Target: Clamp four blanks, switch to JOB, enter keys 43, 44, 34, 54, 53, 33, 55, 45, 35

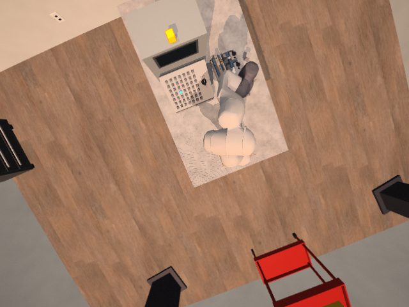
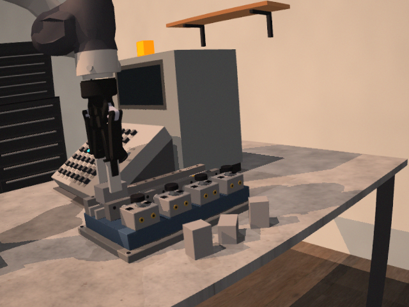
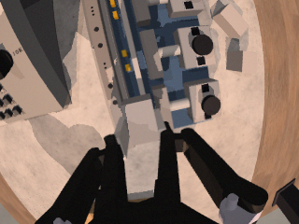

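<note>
My gripper (image 2: pixel 108 179) (image 3: pixel 141 121) is shut on a grey blank (image 2: pixel 105 195) (image 3: pixel 140 112) at the nearest station of the blue vise bed (image 2: pixel 188 215) (image 3: pixel 174 78). Whether the blank rests on the rails is hard to tell. Three other blanks (image 2: pixel 198 240) (image 2: pixel 228 230) (image 2: pixel 259 212) stand on the table beside the bed. Black valve knobs (image 2: pixel 137 198) (image 2: pixel 170 187) (image 3: pixel 211 105) (image 3: pixel 202 44) top the valve blocks; no lens looks lit in the wrist view. One key (image 1: pixel 180 92) (image 2: pixel 88 150) glows cyan. The amber lamp (image 1: pixel 170 35) (image 2: pixel 145 48) is lit. The selector (image 1: pixel 203 81) (image 3: pixel 5 63) has an unclear setting.
The sloped key console (image 1: pixel 208 91) (image 2: pixel 153 140) stands beside the vise bed, close to the gripper. The tall cabinet (image 1: pixel 148 32) (image 2: pixel 208 109) rises behind it. A wall shelf (image 2: pixel 227 13) hangs above. The table edge (image 2: pixel 264 256) runs past the three standing blanks.
</note>
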`<control>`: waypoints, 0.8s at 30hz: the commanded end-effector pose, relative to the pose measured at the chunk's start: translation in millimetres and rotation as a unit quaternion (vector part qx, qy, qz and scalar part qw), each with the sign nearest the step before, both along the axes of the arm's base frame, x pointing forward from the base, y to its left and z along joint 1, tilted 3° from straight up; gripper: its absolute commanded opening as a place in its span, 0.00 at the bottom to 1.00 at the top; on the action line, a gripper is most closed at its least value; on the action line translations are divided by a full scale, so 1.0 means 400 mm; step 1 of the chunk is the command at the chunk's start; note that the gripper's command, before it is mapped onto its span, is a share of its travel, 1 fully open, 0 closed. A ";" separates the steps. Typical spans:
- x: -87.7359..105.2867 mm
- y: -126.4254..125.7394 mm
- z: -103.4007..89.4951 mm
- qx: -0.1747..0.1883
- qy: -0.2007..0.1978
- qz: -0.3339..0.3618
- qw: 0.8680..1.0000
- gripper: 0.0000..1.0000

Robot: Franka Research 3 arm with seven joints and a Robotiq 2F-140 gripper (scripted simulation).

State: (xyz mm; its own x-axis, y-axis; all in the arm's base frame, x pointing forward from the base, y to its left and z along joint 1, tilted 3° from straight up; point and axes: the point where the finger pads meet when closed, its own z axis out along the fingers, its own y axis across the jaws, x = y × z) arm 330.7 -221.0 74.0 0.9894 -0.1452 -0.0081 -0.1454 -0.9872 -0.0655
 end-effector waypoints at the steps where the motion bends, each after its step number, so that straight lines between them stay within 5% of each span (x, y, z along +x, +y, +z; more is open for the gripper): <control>1: 0.002 -0.006 -0.004 -0.003 -0.001 -0.004 1.000 0.00; 24: 0.003 -0.005 -0.017 -0.003 -0.001 -0.004 1.000 0.00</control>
